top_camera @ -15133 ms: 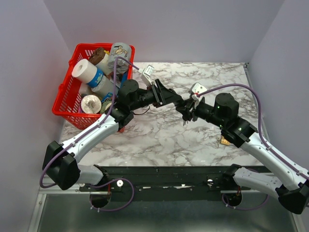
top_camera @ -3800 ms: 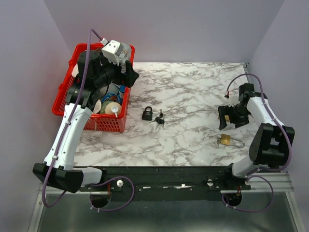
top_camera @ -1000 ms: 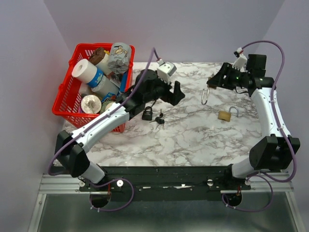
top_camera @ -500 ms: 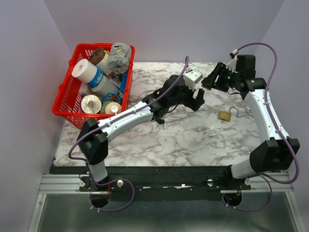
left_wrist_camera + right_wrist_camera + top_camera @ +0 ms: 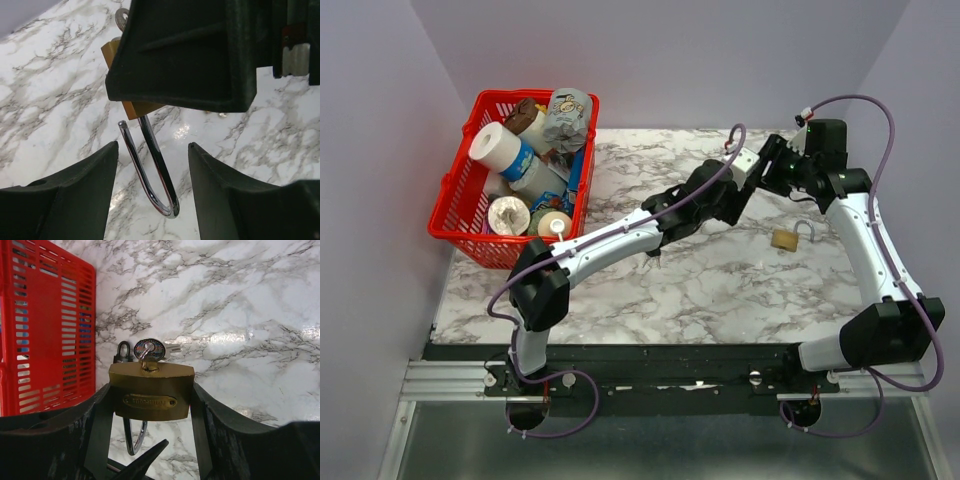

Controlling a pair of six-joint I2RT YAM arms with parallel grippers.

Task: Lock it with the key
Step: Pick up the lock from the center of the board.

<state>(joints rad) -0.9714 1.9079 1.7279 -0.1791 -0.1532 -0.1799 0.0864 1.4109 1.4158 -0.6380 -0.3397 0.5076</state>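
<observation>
My right gripper is shut on a brass padlock and holds it above the marble table. A key is in its keyhole. Its steel shackle is open and hangs down. My left gripper is open, with one jaw on each side of the shackle and not touching it. In the top view the left gripper sits right against the right gripper at the back right, and the held padlock is mostly hidden there.
A second brass padlock with an open shackle lies on the table under the right arm. A small black padlock and loose keys lie mid-table. A red basket full of items stands at the back left.
My left arm has stretched right, from above the black padlock to the right gripper, and its open jaws now flank the hanging shackle. The right gripper still holds the brass padlock.
</observation>
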